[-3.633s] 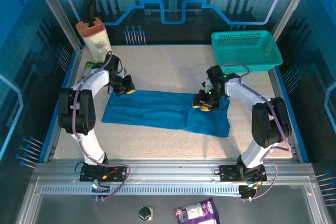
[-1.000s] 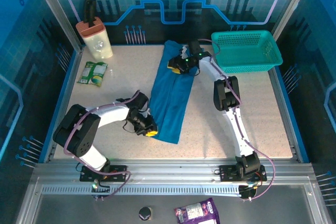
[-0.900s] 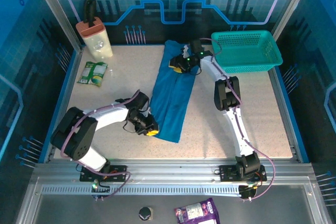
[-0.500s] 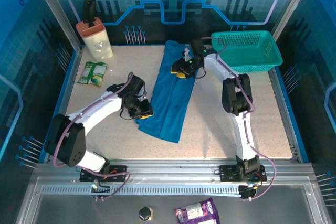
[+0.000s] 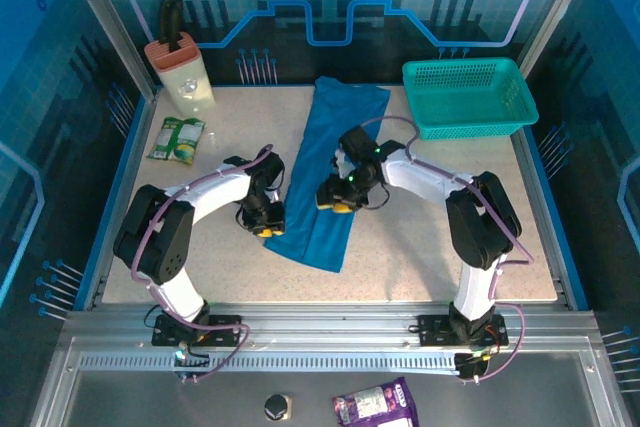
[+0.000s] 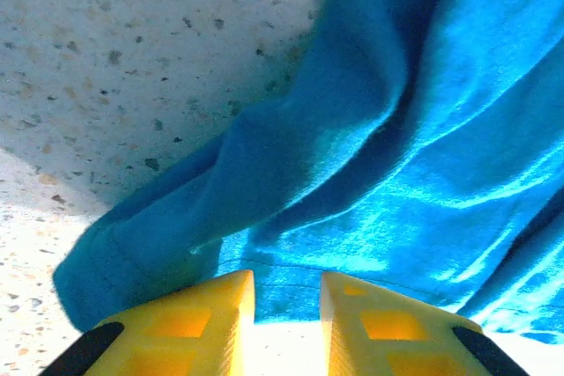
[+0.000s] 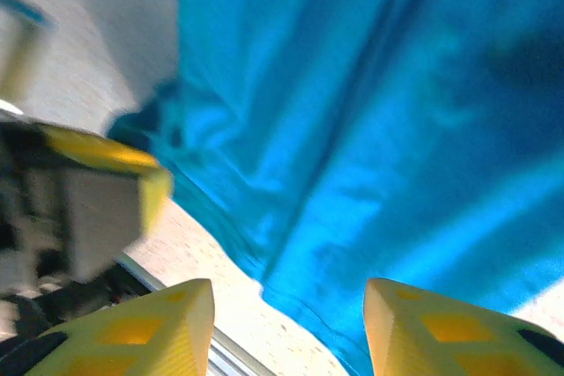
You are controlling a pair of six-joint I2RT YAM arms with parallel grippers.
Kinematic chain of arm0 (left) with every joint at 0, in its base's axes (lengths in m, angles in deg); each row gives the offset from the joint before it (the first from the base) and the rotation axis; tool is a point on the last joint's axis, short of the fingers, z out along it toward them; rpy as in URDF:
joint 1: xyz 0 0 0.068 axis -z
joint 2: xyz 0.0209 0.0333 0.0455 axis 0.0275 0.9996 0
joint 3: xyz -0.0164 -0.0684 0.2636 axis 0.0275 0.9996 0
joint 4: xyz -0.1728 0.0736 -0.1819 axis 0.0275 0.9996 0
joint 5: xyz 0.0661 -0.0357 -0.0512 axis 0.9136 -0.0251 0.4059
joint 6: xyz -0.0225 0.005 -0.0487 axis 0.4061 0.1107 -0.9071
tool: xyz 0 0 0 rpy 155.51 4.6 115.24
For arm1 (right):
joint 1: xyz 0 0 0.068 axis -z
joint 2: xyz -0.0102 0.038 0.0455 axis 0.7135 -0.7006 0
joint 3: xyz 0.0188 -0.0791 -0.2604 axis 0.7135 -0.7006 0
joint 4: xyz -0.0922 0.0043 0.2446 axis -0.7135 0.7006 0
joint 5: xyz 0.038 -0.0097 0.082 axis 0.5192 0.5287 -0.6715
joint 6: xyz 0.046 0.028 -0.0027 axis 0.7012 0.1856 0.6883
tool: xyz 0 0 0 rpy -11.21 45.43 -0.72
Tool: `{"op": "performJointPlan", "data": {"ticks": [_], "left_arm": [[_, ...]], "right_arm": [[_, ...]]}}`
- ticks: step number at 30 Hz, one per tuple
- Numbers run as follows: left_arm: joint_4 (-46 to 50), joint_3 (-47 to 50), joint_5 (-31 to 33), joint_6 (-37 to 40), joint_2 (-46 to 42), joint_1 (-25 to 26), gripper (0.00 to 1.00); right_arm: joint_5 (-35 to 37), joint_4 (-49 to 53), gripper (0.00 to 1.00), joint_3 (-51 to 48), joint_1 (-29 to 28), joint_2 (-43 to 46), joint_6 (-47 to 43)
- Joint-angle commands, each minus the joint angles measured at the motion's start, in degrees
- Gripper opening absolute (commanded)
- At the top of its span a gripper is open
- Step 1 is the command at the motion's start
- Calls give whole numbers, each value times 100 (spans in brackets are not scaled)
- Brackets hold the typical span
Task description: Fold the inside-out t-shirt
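Blue cloth, the plain medium-blue short-sleeved t-shirt (image 5: 320, 142), lay on the speckled pale table (image 5: 230, 137) as one long narrow band. It ran from the upper centre of the overhead frame down to the lower centre, slanting slightly left.

Progress, as judged from this layout:
- The lengthwise folds appeared complete. No sleeve stood out from the band.
- The crosswise folds were left to do. The band lay at full length, not yet a compact stack.

Condition of the garment: soft and wrinkled, with long ridges along its length. In the left wrist view, a stitched hem crossed the lower end and the lower-left corner was bunched into a loose roll.

The left claw (image 5: 266, 230) sat at the band's lower-left edge, its yellow fingers slightly parted and released, with no cloth between them. The right claw (image 5: 334, 205) hovered over the middle of the band, spread wide and grasping nothing.
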Motion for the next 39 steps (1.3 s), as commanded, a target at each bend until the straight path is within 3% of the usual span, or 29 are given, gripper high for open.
{"op": "performJointPlan", "data": {"ticks": [1, 7, 19, 33, 39], "left_arm": [[255, -70, 271, 148, 87, -27, 28], [242, -13, 336, 119, 244, -35, 30], [-78, 441, -113, -21, 354, -40, 32], [314, 266, 103, -205, -437, -35, 39], [115, 416, -17, -133, -132, -39, 36]], "right_arm": [[319, -154, 50, -345, -260, 404, 479], [419, -167, 49, -720, -646, 526, 831], [635, -123, 50, -1372, -901, 574, 1172], [532, -292, 49, -1730, -1162, 339, 1327], [612, -84, 49, -1780, -1172, 500, 1287]]}}
